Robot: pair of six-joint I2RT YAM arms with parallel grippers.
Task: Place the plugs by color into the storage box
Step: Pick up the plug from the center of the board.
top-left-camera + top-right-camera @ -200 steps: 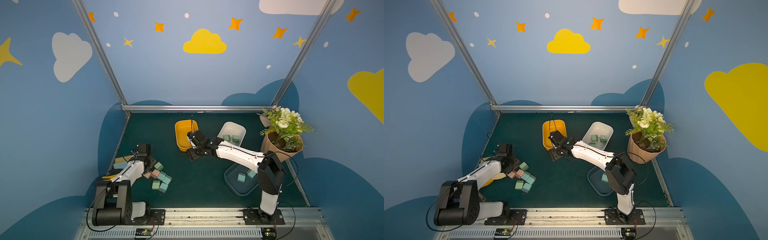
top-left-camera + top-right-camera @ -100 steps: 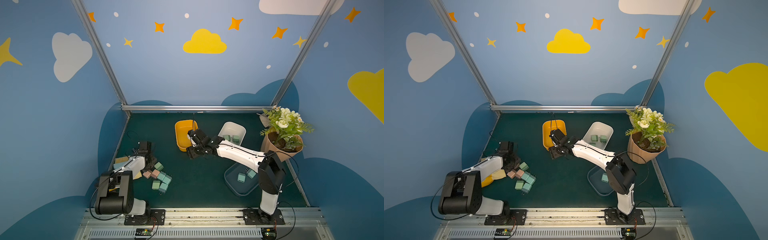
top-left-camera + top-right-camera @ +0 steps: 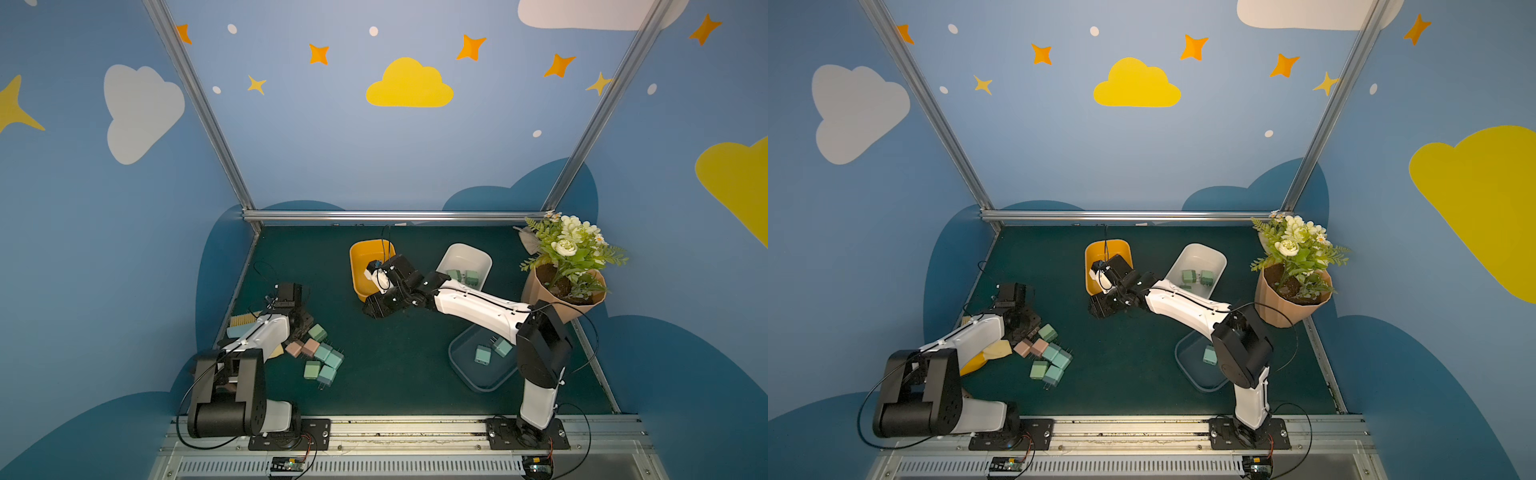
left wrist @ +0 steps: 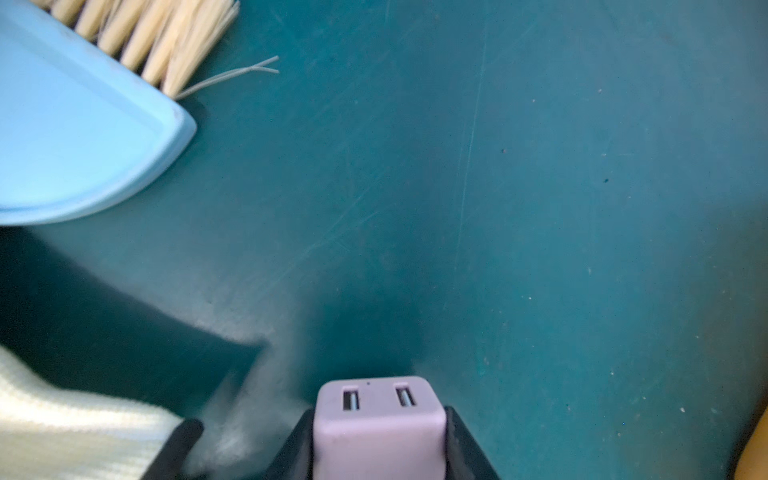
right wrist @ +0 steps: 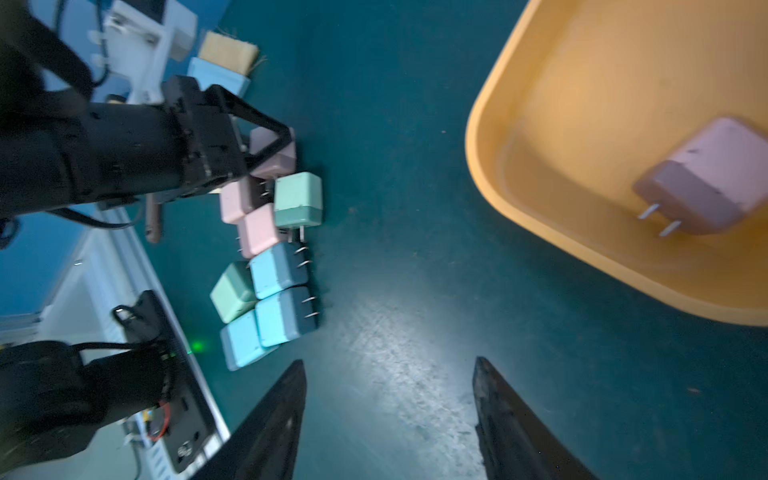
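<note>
Now, the left gripper [image 4: 379, 415] is closed hard on a pink plug [image 4: 376, 436], with one jaw on each side face. The socket face points ahead, away from the wrist. The plug is near enough a cube, so it has no long axis to speak of and only the prong direction counts. The view is smeared, so I cannot say for sure whether the plug is off the mat [image 4: 540, 208].

The brush [image 4: 62, 124] lies just beside it on the far left. The loose plugs [image 3: 320, 353] sit just right of this gripper, in pink, green and teal, bunched and touching.

The key relation is that the yellow box [image 3: 353, 266] lies right of and farther back than the held plug, with bare mat between them. I judge it the target, since another pink plug [image 5: 706, 183] already lies in it on its side.

The right gripper [image 5: 388, 363] is open and empty. It hangs over the mat by the yellow box's near rim, so it is the nearer arm to that box, but the left arm has the plug.

The white box [image 3: 465, 253] at far right holds green plugs, and the grey-blue box [image 3: 461, 365] at near right holds teal ones.

On views:
- The left wrist view shows the grip but only a sliver of the yellow box.
- The right wrist view shows the left gripper, the pile and the yellow box together.
- In both top views the arms hide the left jaws and part of the yellow box's floor.
</note>
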